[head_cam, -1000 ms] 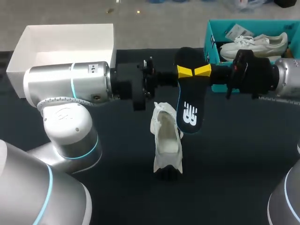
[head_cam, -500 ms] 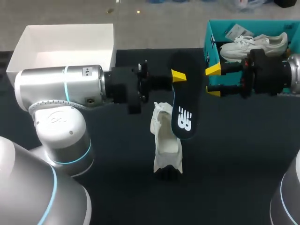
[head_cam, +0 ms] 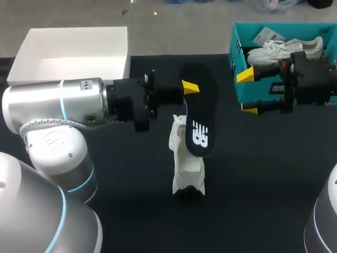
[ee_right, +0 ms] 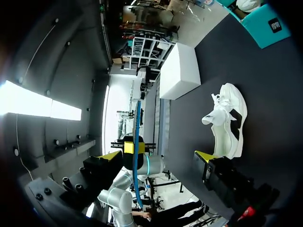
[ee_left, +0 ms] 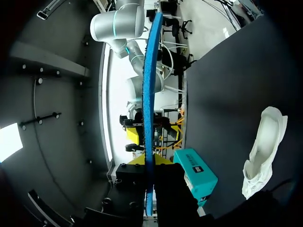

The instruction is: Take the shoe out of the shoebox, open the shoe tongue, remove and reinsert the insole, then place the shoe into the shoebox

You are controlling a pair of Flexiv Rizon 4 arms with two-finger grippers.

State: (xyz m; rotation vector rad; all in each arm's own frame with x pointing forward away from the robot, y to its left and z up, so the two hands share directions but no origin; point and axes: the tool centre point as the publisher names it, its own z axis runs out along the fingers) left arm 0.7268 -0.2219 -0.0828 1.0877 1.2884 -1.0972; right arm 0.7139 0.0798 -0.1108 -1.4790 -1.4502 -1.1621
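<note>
dark table (head_cam: 263, 184), sneaker (head_cam: 284, 50) in teal shoebox (head_cam: 247, 92)

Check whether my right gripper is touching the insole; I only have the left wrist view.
Observer: No. The head view shows the right gripper open and empty, apart from the insole, near the teal shoebox.
Operator: Which face of the insole shows from above?
Observer: Its black printed face. The left gripper grips its upper end.
Operator: And the shoe?
Observer: The white shoe sits on the table. In the head view the insole's lower end overlaps its opening, but I cannot tell if they touch.
</note>
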